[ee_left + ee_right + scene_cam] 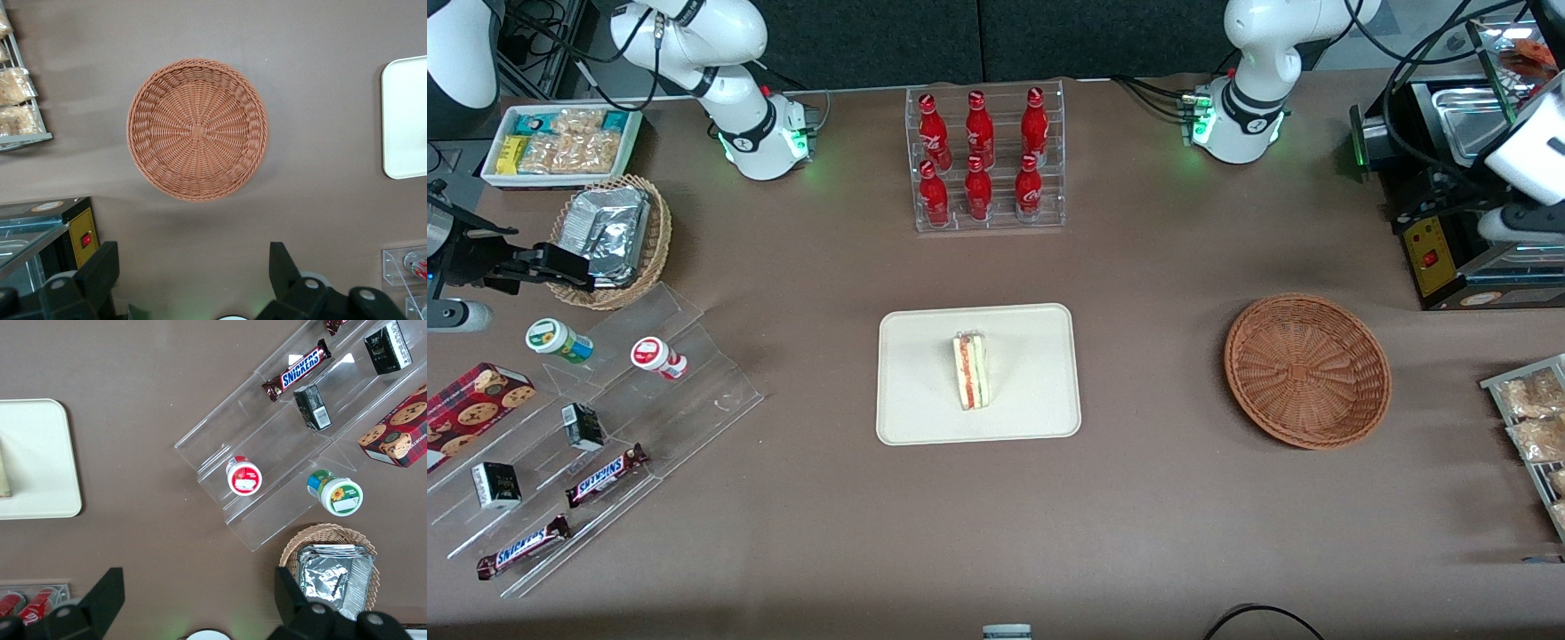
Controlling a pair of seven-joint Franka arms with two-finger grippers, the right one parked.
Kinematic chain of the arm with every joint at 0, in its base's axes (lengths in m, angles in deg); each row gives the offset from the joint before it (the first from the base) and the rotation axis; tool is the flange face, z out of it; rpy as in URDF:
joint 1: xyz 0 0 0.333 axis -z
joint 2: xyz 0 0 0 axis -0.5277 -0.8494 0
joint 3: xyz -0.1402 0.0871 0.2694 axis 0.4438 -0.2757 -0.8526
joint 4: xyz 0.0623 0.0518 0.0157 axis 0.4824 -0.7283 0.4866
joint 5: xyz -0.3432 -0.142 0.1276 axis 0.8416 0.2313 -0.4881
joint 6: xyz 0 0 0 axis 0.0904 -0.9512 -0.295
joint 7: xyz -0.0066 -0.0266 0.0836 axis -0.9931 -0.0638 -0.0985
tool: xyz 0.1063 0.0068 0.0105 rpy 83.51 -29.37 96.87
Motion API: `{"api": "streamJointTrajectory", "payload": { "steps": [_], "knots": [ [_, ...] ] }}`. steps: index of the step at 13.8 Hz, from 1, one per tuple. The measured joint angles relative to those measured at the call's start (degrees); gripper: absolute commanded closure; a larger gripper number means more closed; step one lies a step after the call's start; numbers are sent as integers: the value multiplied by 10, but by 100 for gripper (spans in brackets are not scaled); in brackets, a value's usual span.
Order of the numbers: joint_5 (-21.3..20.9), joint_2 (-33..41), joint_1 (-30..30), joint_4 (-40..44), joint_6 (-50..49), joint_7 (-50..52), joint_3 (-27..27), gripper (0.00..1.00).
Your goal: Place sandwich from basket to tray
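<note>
The sandwich [971, 371], a pale wedge with red and green layers, stands on the middle of the cream tray [925, 382]. The reddish-brown wicker basket [1307, 369] lies beside the tray toward the working arm's end of the table, with nothing in it. The left wrist view looks straight down on the basket [197, 130] from well above, with a strip of the tray [407, 117] beside it. My gripper [193, 273] hangs open high over bare table, farther from the front camera than the basket, with nothing between its black fingers [100, 267].
A clear rack of red bottles [985, 160] stands farther back than the tray. A black appliance [1449, 231] and a wire rack of snack bags [1534, 427] flank the basket. Toward the parked arm's end are a tan foil-packet basket [609, 240], a white snack box [560, 142] and an acrylic candy stand [596, 427].
</note>
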Motion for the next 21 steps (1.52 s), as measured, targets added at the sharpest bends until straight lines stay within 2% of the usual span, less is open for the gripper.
{"api": "streamJointTrajectory", "payload": {
  "steps": [5,13,19,21],
  "knots": [
    [-1,-4,4,46,-31,58,16,0],
    [-5,-27,4,73,-32,66,20,0],
    [-7,-27,35,92,-41,70,18,0],
    [-8,-27,55,92,-41,70,1,0]
  ]
}}
